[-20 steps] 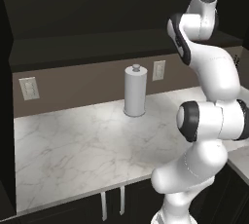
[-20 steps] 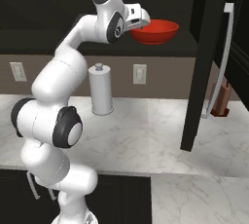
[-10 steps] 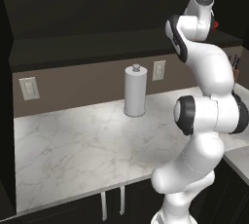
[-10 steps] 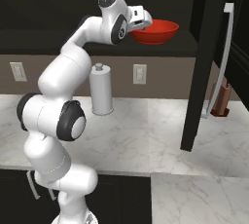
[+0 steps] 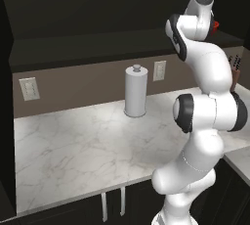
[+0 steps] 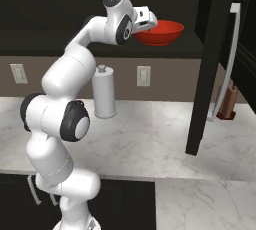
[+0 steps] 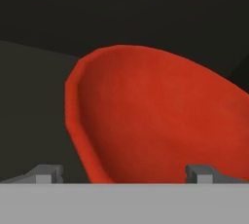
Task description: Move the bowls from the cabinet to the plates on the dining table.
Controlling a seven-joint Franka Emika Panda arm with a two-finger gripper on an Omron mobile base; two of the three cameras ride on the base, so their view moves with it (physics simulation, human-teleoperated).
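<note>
Gripper (image 6: 150, 21) raised at the dark cabinet (image 6: 210, 59) shelf, jaws spread wide, red bowl (image 6: 159, 32) just ahead, nothing held

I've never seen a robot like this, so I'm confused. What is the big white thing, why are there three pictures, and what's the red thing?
The white thing is a robot arm in a pretend kitchen. Two pictures come from cameras behind it, one on each side. The third comes from a camera on its hand. The red thing is a bowl sitting in a dark cabinet. The gripper is right up against it, jaws open, holding nothing yet. On the marble counter stands a paper towel roll, and there is a knife block too.
</note>
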